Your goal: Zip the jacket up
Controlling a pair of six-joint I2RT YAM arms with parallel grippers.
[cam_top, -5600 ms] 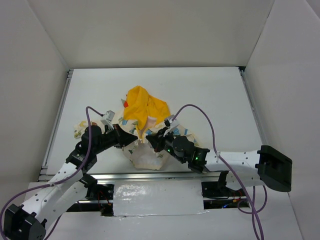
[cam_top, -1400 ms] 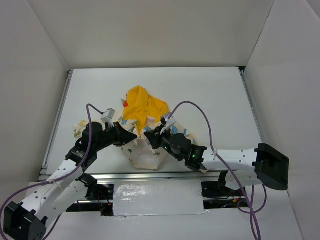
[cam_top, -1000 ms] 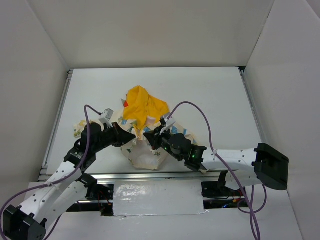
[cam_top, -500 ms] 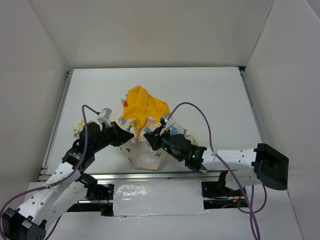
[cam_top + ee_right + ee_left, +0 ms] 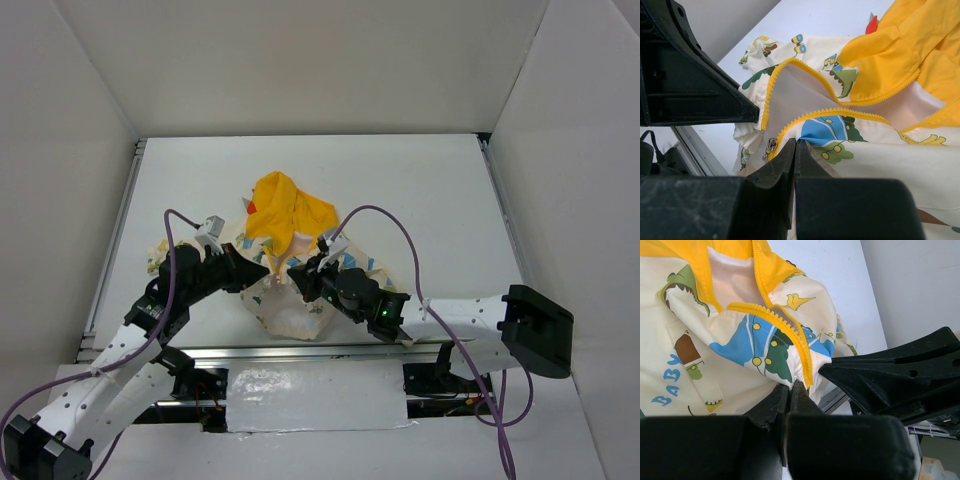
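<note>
The jacket point(image 5: 285, 225) lies crumpled on the white table near its front edge, yellow hood toward the back, cream printed body toward me. Its front is open, with yellow zipper teeth point(image 5: 805, 116) along both edges and a metal slider point(image 5: 771, 145) low on one side. My left gripper point(image 5: 262, 270) is shut on the jacket's lower front edge by the zipper trim point(image 5: 801, 352), seen up close in the left wrist view point(image 5: 790, 386). My right gripper point(image 5: 296, 277) is shut on the opposite front edge, seen in the right wrist view point(image 5: 796, 143). The two grippers face each other a few centimetres apart.
The white table point(image 5: 420, 190) is walled in by white panels on three sides. A metal rail point(image 5: 300, 350) runs along the front edge just below the jacket. Purple cables point(image 5: 385, 215) loop above both arms.
Over the last seconds my left gripper has stayed nearly still with its jacket edge. My right gripper has also stayed nearly still. Both stay closed on the fabric.
</note>
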